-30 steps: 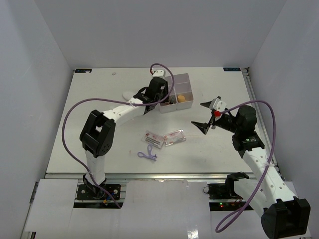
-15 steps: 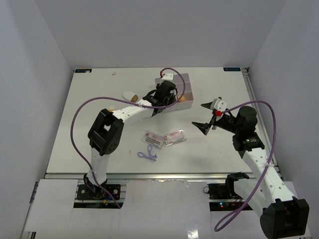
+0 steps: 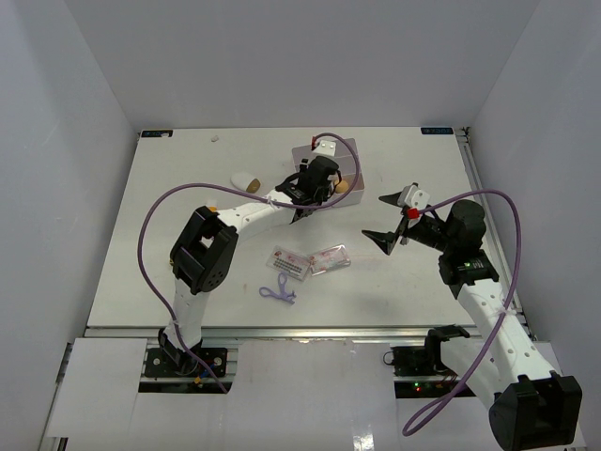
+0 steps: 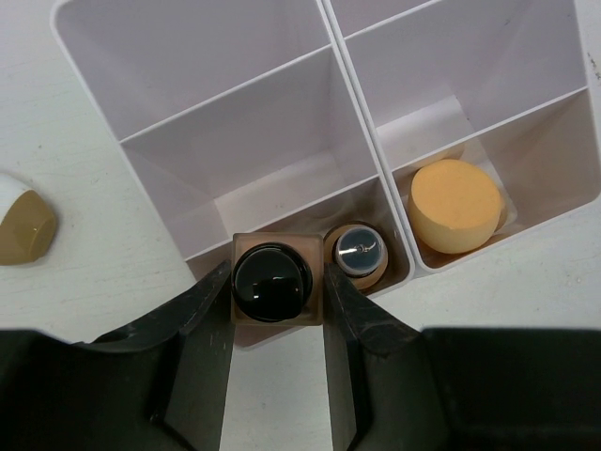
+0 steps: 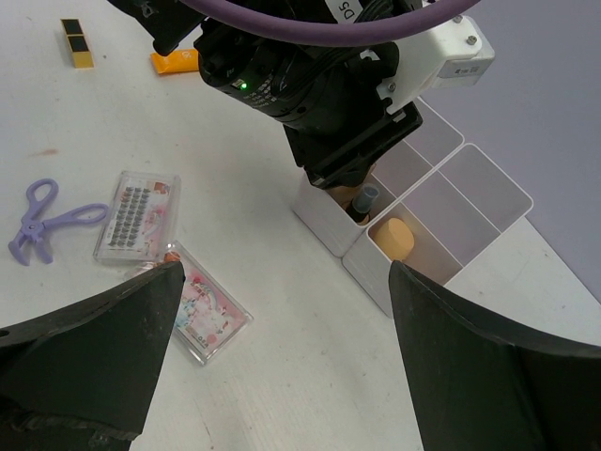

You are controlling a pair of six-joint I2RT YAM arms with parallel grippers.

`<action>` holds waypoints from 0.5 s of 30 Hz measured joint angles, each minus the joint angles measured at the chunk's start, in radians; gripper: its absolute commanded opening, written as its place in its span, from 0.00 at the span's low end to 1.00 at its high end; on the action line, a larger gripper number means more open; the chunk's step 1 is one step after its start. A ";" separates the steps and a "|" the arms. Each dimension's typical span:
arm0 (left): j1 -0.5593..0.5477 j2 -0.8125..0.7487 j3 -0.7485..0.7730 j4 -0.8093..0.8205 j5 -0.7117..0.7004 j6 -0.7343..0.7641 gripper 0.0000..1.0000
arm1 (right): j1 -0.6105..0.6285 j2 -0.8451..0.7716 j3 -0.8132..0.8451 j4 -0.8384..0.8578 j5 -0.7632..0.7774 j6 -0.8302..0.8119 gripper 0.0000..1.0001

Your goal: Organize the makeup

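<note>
My left gripper (image 4: 278, 291) is shut on a tan square bottle with a black round cap (image 4: 272, 281), held at the near wall of the near-left compartment of the white box (image 4: 235, 89). A small tan bottle with a silver top (image 4: 361, 250) stands beside it. An orange sponge (image 4: 454, 204) sits in the near-right compartment. In the right wrist view two clear packets (image 5: 138, 217) (image 5: 207, 308), the purple tool (image 5: 42, 221) and an orange tube (image 5: 174, 62) lie on the table. My right gripper (image 5: 282, 282) is open and empty above the table.
A tan sponge with a white piece (image 3: 246, 178) lies left of the box (image 3: 346, 150). A gold and black lipstick (image 5: 75, 42) lies at the far left. The left arm (image 3: 254, 209) stretches across the table's middle. The packets (image 3: 308, 261) lie near the centre.
</note>
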 measured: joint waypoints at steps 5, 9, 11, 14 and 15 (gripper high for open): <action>-0.002 0.000 0.000 -0.001 -0.018 0.029 0.07 | -0.002 0.000 -0.001 0.001 -0.001 0.006 0.96; -0.003 0.000 0.000 -0.001 -0.026 0.041 0.29 | -0.002 0.000 -0.006 0.006 -0.002 0.010 0.96; -0.003 0.000 0.000 -0.001 -0.028 0.043 0.43 | -0.003 0.000 -0.012 0.009 -0.003 0.010 0.96; -0.003 0.001 0.000 -0.001 -0.029 0.045 0.57 | -0.006 0.000 -0.015 0.010 -0.005 0.010 0.96; -0.003 0.001 0.000 0.001 -0.030 0.048 0.60 | -0.007 0.000 -0.015 0.012 -0.005 0.010 0.96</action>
